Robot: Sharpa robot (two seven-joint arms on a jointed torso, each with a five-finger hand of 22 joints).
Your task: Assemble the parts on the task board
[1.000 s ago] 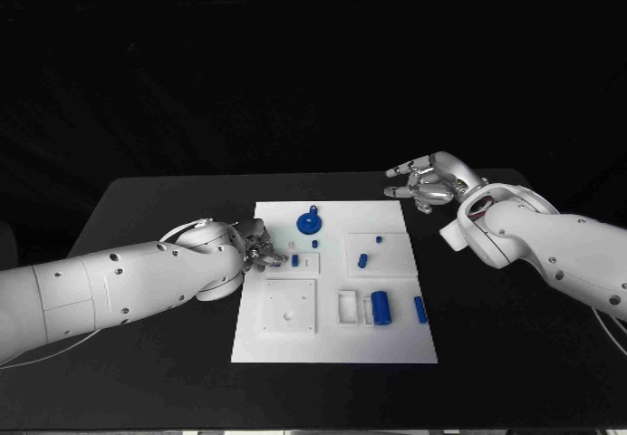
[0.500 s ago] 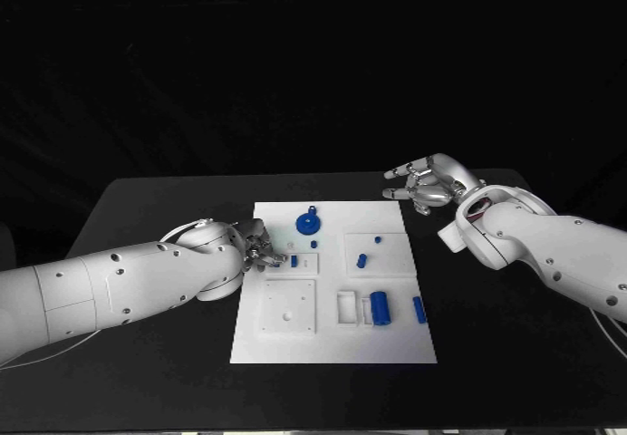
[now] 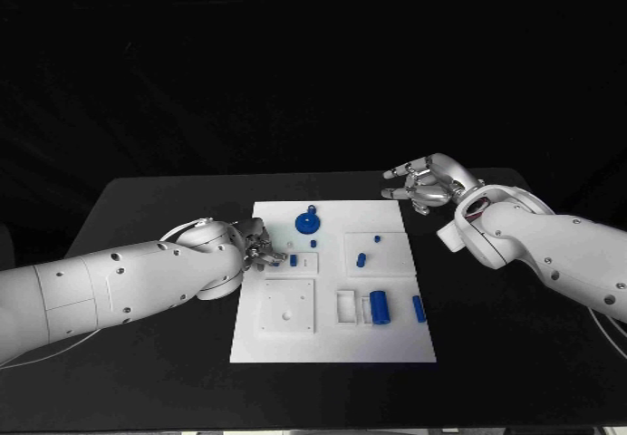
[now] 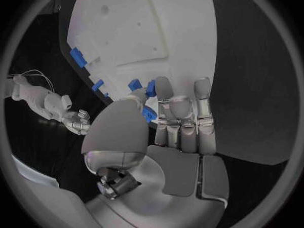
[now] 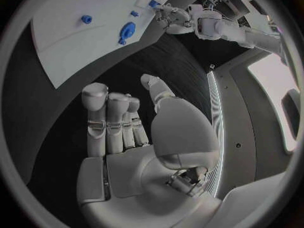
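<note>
L hand (image 3: 251, 246) sits at the white plastic task board's (image 3: 327, 344) left edge, fingertips on a small blue peg-like part (image 3: 295, 260); can't tell if it's gripped. R hand (image 3: 426, 184) hovers off-board, fingers loosely apart, holding nothing. Blue round disc part (image 3: 310, 223), blue cylinder (image 3: 381, 306) + others lie loose; most assembly seems left.

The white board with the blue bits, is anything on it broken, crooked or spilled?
Nothing stands out. The task board lies flat on the table, and the blue parts sit tidily on it. The left hand rests at its edge; the right hand is off it.
</note>
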